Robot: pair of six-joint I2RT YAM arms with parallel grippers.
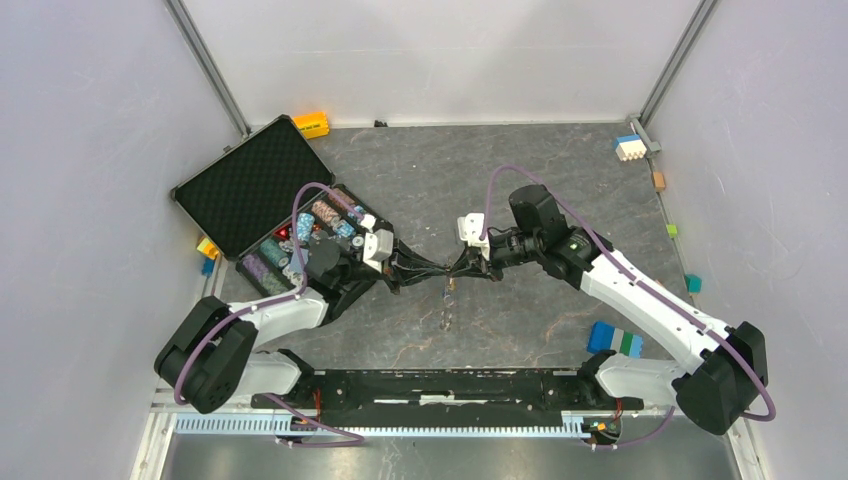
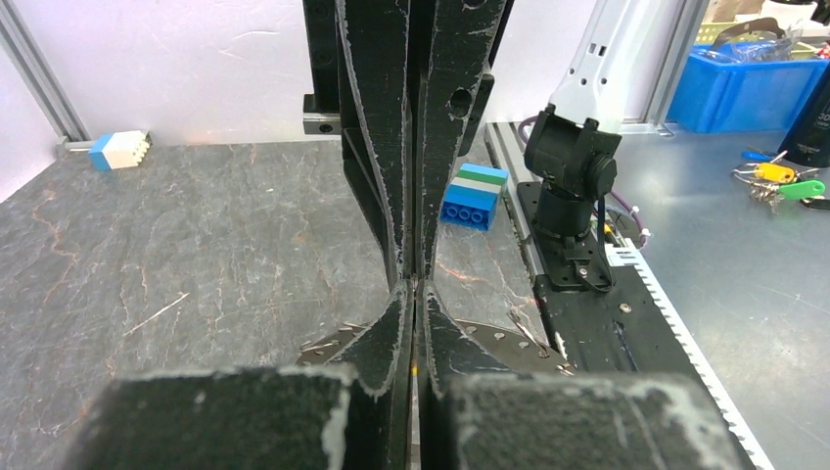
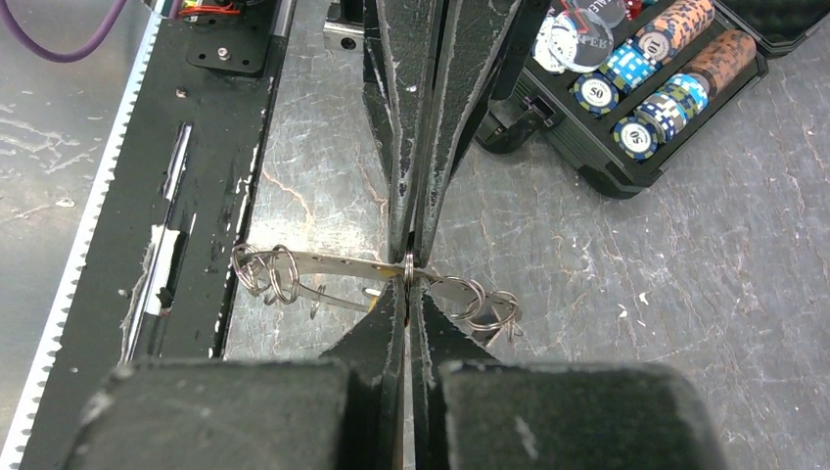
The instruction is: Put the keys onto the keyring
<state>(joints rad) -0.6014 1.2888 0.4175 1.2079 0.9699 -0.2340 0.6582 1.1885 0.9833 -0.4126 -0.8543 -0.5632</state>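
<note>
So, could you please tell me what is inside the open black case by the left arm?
Stacked poker chips sit in rows in its tray; the raised lid is foam-lined. The left arm hides part of the tray.

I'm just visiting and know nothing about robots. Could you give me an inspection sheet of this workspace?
Surface: grey stone-pattern table, scuffed.
Job's things: keyring, metal rings joined by a flat strip, pinched above the table; keys' coloured heads not clearly seen.
Clutter: open poker chip case; orange block; blue-and-white block; blue-green block.
Grippers: left gripper and right gripper both shut on the keyring, tip to tip.
Cables: purple cables looped along both arms.
Surroundings: pale walls; a key bunch and blue bin beyond the table.
</note>
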